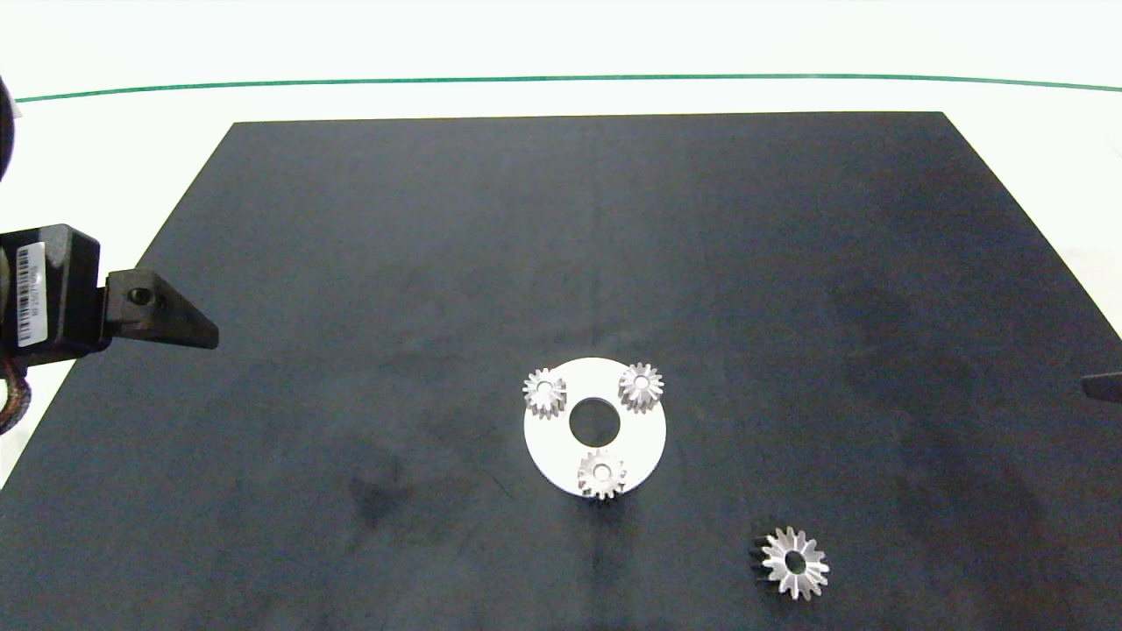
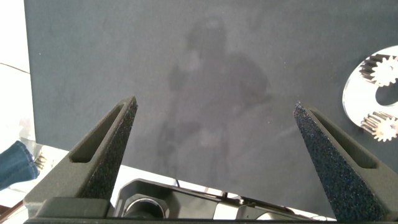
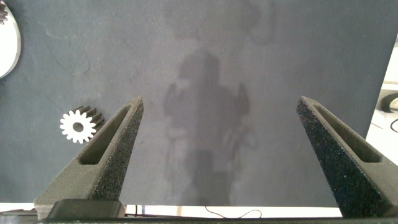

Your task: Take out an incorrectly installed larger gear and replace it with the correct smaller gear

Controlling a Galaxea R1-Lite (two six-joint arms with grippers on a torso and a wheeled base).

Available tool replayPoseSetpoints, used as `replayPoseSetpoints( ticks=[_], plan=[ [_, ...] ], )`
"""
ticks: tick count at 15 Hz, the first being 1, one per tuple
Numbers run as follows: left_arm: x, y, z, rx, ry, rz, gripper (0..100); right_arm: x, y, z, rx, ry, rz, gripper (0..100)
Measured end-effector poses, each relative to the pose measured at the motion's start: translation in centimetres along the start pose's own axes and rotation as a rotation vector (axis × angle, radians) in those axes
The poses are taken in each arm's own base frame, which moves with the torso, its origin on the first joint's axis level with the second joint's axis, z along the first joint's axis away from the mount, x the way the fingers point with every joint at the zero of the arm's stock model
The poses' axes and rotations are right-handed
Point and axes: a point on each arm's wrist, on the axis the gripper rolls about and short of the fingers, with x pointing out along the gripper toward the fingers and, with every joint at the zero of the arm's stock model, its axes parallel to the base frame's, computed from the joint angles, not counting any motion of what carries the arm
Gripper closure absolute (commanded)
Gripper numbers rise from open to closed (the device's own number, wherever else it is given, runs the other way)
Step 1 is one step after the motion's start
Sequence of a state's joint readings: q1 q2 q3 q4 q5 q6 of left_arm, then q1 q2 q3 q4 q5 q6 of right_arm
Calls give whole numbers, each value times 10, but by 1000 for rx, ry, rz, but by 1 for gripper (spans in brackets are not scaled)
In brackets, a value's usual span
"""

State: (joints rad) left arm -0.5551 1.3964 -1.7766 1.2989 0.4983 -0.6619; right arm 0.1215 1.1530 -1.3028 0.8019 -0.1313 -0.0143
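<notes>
Sitting on the white ring (image 1: 644,443) are three small gears; the larger gear (image 1: 794,563) lies apart. Both tools, left (image 2: 214,140) and right (image 3: 217,140), hang open, so the job looks done.

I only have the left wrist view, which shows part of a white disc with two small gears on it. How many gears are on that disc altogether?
Observer: Three small gears sit on the white disc, spaced around its centre hole.
Operator: Where is the big one?
Observer: The larger gear lies on the dark mat, off the disc, on the right arm's side.
Operator: And the right tool?
Observer: The right tool is open and empty, over bare mat.
</notes>
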Motion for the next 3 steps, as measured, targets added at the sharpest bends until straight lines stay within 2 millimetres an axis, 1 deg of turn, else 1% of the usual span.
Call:
replayPoseSetpoints(
  ticks=[3],
  plan=[
    [-3, 3, -1, 1, -6, -6, 0, 0, 0, 0, 0, 1, -1, 0]
  ],
)
